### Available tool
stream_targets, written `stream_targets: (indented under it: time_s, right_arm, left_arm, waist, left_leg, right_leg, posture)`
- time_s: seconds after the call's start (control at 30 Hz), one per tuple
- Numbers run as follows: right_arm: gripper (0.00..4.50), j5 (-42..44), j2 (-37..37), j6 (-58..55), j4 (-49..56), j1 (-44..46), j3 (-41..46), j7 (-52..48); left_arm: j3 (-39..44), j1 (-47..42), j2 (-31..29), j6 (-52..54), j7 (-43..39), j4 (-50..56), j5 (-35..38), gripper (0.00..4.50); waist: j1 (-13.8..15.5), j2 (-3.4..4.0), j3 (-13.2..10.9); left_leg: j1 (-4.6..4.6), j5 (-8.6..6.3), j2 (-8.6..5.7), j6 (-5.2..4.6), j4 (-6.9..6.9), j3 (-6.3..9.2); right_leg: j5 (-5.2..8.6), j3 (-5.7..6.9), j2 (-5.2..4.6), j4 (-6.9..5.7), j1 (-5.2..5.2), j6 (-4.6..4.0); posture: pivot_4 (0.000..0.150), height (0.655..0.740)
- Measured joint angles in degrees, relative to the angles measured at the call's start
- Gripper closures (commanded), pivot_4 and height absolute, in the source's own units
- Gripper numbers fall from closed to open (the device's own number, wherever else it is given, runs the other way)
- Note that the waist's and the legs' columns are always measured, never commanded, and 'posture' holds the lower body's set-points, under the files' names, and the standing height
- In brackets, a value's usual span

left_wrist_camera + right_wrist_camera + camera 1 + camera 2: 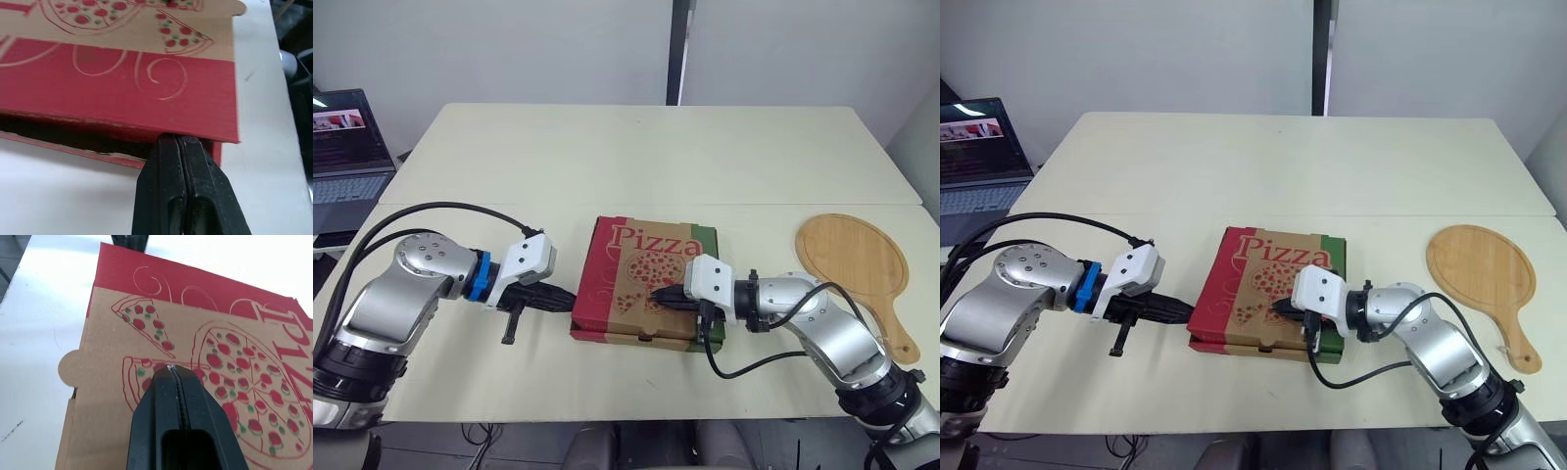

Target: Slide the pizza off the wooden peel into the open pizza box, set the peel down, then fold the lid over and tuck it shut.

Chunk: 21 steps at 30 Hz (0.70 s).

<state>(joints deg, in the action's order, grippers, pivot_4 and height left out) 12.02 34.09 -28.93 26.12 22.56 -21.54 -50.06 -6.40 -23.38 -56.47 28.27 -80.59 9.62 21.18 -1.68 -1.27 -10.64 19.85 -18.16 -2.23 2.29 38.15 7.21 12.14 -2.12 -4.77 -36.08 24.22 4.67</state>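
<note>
The pizza box (646, 279) lies closed at the near middle of the worktop (607, 157). My left pincer (570, 297), fingers pressed together, touches the box's left side wall. My right pincer (656, 293), fingers likewise together, rests its tips on the printed lid (651, 253). The wooden peel (852, 257) lies flat to the right, apart from the box.
</note>
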Motion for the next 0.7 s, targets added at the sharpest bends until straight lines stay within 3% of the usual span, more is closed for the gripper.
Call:
stream_targets:
  time_s: [0.47, 0.7]
  right_arm:
    - [4.47, -2.65, 0.11, 1.08, -1.61, 0.2, -1.03, -1.08]
    - [4.47, -5.33, 0.75, 2.62, -2.23, -1.29, -2.18, -1.13]
  left_arm:
    - [3.74, -0.25, -3.61, -0.02, 1.51, -5.15, -0.56, 4.5]
    - [4.95, -1.46, 1.64, 6.45, 6.63, 1.37, 4.0, 4.5]
  waist:
    - [-0.01, 0.0, 0.0]
    - [-0.14, 0.0, 0.0]
  left_leg:
    - [0.01, 0.0, 0.0, 0.0, -0.02, 0.01]
    - [-0.01, 0.01, 0.0, 0.02, -0.03, -0.01]
  right_leg:
    - [0.0, 0.02, 0.0, 0.0, 0.02, 0.0]
    - [0.0, -0.01, 0.0, 0.0, 0.03, 0.0]
  posture:
    - [0.15, 0.74]
    - [0.15, 0.74]
